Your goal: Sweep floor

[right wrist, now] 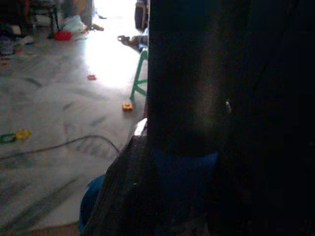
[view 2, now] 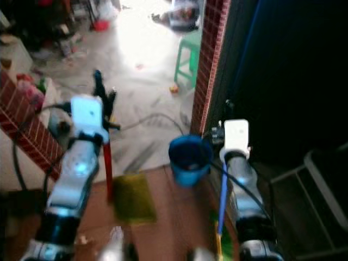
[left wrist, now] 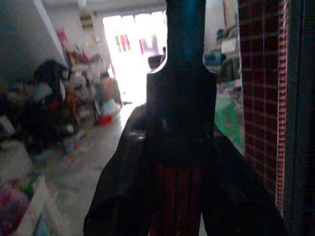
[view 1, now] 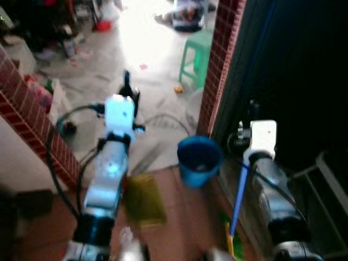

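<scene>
Left of frame: a brick wall (view 1: 24, 100) is running diagonally down the edge.

Left-centre: the left gripper (view 2: 103, 89) is closing its fingers (left wrist: 123, 196) around a red handle (view 2: 108, 168), which is dropping to a yellow-green dustpan (view 2: 132, 198) lying on the brown floor at lower centre.

Centre: a blue bucket (view 1: 199, 160) is standing at the foot of a brick pillar (view 1: 220, 65); a green stool (view 1: 196, 54) is standing at upper centre.

Right-centre: the right gripper (view 2: 225, 111) is clamping a blue broom handle (view 1: 239, 196) that is slanting down to the bottom edge.
</scene>
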{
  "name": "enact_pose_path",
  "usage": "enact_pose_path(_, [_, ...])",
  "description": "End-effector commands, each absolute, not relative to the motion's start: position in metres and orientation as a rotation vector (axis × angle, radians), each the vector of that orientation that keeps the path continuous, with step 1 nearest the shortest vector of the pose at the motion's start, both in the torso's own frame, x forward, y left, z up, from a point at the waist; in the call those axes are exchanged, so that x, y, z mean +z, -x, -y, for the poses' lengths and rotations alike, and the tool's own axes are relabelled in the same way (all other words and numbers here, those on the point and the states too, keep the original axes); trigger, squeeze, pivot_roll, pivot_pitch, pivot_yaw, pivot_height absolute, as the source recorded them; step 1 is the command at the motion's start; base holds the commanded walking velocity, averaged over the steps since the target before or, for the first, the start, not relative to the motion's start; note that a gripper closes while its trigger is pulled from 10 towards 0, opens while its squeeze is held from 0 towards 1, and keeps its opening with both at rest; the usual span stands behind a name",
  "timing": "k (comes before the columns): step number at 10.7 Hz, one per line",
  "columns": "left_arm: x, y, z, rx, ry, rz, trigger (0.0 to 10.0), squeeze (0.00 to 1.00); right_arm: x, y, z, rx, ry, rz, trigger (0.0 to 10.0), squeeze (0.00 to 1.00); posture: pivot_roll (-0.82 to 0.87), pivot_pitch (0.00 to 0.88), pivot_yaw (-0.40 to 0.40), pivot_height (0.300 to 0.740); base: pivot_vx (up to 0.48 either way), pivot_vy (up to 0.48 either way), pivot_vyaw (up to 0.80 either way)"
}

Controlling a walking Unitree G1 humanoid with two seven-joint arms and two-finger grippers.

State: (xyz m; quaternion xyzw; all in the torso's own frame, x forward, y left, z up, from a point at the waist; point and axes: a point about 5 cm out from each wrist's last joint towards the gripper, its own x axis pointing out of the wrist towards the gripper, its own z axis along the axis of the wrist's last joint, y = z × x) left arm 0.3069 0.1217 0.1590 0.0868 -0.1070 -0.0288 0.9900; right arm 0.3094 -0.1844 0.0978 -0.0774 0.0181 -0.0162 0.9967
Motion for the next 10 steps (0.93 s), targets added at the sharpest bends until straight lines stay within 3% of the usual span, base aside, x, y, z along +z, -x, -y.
enact_pose_path(1, [0.171, -0.308, -0.124, -0.049, -0.190, 0.276, 10.0, 0.00, 0.107, -0.313, 0.179, -0.012, 0.146, -0.002, 10.0, 0.00, -0.02, 0.000, 0.015, 0.740, 0.000, 0.000, 0.00])
enact_pose_path(3, [0.164, -0.307, -0.123, -0.047, -0.185, 0.263, 10.0, 0.00, 0.107, -0.312, 0.173, 0.016, 0.123, -0.002, 10.0, 0.00, -0.02, 0.000, 0.015, 0.740, 0.000, 0.000, 0.00])
enact_pose_path(10, [0.162, -0.310, -0.121, -0.044, -0.189, 0.265, 10.0, 0.00, 0.107, -0.314, 0.168, 0.040, 0.118, 0.001, 10.0, 0.00, -0.02, 0.000, 0.010, 0.740, -0.387, 0.000, 0.00])
